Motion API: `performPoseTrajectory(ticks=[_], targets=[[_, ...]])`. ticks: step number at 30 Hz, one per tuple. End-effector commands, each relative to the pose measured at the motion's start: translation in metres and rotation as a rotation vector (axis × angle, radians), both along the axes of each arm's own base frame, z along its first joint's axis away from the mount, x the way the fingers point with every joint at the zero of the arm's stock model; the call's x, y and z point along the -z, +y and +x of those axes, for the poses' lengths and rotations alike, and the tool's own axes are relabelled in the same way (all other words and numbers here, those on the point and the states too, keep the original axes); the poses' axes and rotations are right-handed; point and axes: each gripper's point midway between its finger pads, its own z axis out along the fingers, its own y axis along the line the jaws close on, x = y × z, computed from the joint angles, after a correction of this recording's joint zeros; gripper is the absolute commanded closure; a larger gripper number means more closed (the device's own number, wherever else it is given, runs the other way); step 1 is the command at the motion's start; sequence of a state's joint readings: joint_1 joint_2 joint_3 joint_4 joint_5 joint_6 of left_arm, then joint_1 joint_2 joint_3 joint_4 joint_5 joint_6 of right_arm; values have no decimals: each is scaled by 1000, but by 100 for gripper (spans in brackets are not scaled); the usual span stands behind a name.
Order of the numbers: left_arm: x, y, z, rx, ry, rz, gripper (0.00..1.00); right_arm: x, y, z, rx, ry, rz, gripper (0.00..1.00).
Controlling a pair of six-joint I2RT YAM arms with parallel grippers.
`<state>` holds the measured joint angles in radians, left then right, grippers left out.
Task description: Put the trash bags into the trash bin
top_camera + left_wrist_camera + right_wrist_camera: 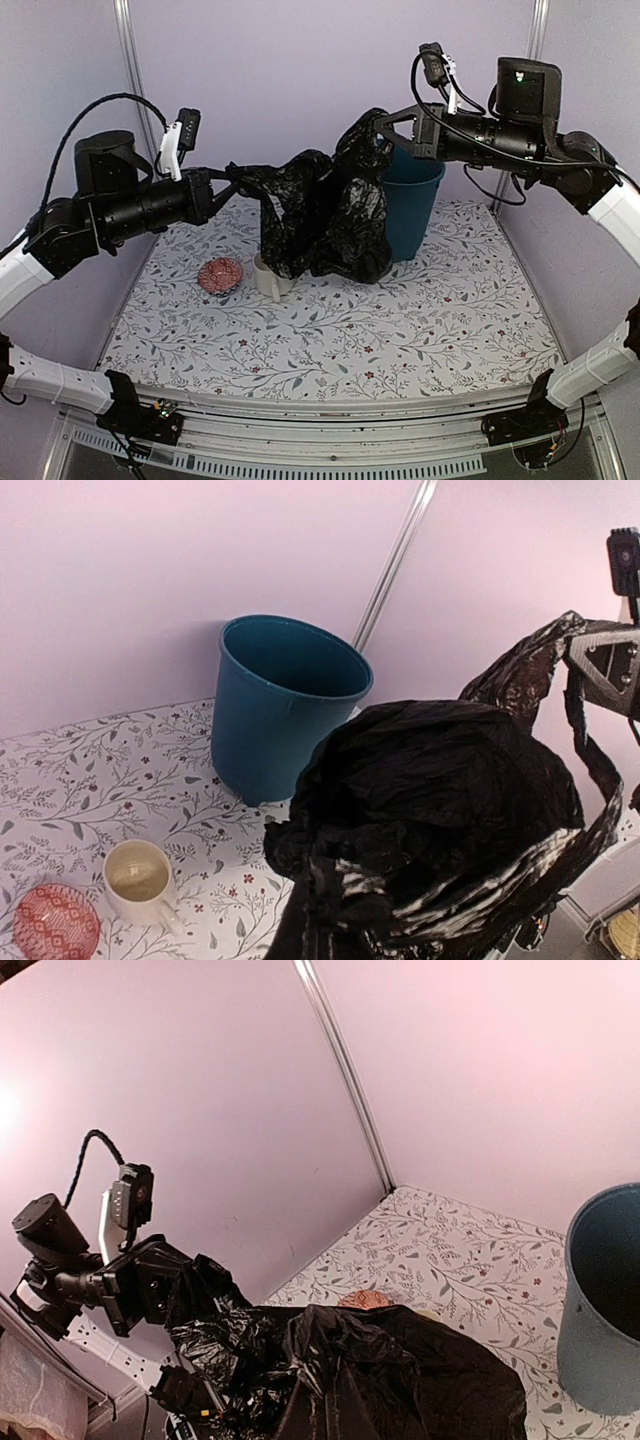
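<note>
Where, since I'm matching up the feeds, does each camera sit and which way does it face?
Top: above, behind the arms, looking down at the table; both arms show, left claw and right claw shut on the bag.
Left wrist: faces the bin, mug and bowl; right claw at the edge, own fingers hidden.
Right wrist: faces the left claw; own fingers hidden.
All share bag and bin.

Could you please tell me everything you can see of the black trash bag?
The black trash bag is thin, glossy, crinkled plastic, bunched and not yet in the teal bin. It hangs stretched between the shut jaws of the left gripper and right gripper, its folds drooping beside the cream mug; table contact is unclear.
</note>
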<state>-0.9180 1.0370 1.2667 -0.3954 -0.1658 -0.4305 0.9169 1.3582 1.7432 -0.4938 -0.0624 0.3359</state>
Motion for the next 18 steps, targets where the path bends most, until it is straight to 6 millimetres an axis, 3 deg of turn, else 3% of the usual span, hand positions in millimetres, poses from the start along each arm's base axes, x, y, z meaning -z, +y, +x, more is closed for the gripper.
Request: performPoseTrajectory(ticks=[1, 7, 9, 11, 13, 15, 16, 18], targets=[[34, -3, 6, -29, 138, 36, 100, 60, 4, 29, 69, 164, -107, 99], [82, -12, 17, -12, 280, -30, 100, 132, -6, 52, 164, 342, -183, 99], [92, -10, 33, -39, 313, -31, 100, 159, -13, 74, 220, 417, -204, 99], [89, -4, 56, -72, 324, -34, 100, 170, -15, 100, 253, 493, -199, 99], [73, 4, 80, -99, 301, -36, 100, 158, -5, 126, 256, 484, -185, 99], [40, 15, 103, -135, 239, -44, 100, 118, 11, 147, 235, 387, -165, 99], [14, 20, 111, -151, 183, -58, 100, 70, 17, 153, 215, 297, -106, 99], [-46, 27, 115, -169, 30, -81, 100, 15, 23, 153, 168, 161, -61, 99]])
